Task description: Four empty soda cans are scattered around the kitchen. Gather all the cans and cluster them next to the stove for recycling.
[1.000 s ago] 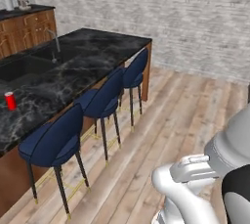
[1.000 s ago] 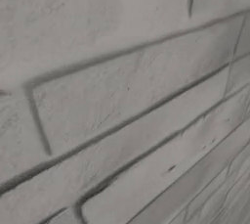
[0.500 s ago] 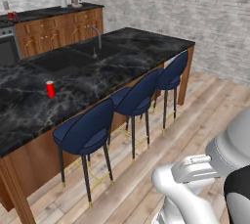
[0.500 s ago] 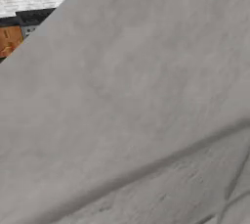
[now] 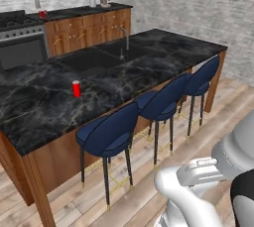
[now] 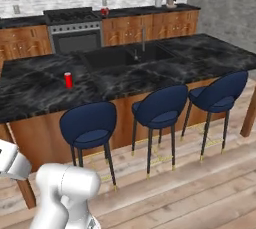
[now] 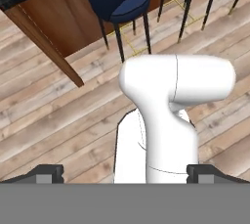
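With the base swung round to face the kitchen, a soda can [image 5: 76,88] stands upright on the island desk [image 5: 149,67], well apart from the floor-pointing end effector [image 7: 125,174], fingers spread wide.

Base has turned, island [image 5: 124,80] with 1 red can [image 5: 76,88], stove [image 6: 75,30] come into view

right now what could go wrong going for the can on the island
1. The three blue stools line the near edge of the island, so the base may bump them or be kept back.
2. The red can stands well in from that edge; a long reach with the open pincer could tip it.
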Motion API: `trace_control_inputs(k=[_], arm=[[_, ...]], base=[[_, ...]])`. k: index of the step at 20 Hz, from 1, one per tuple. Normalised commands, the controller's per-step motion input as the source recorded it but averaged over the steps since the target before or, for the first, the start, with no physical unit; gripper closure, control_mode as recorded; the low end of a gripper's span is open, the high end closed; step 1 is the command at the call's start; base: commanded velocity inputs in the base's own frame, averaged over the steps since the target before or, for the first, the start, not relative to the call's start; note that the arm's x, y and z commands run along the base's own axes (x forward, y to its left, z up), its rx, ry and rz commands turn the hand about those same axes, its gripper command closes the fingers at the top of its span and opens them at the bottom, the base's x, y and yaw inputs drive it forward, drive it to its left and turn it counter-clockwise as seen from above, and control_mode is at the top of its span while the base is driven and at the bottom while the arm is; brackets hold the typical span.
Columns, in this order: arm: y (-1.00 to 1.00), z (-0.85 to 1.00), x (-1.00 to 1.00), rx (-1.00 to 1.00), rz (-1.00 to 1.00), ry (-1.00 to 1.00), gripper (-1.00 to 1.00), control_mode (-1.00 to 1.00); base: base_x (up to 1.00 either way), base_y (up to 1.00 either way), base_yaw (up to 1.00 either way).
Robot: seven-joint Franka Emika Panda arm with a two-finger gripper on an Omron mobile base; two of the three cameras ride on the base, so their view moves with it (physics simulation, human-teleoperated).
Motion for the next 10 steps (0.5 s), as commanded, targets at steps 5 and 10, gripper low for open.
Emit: trace_control_inputs(k=[5,10], arm=[[0.00,0.00,0.00,0.00,0.00,0.00,-1.00,1.00],[0.00,0.00,0.00,0.00,0.00,0.00,-1.00,1.00]], base=[[0.43,0.33,0.33],[0.36,0.02,0.33]])
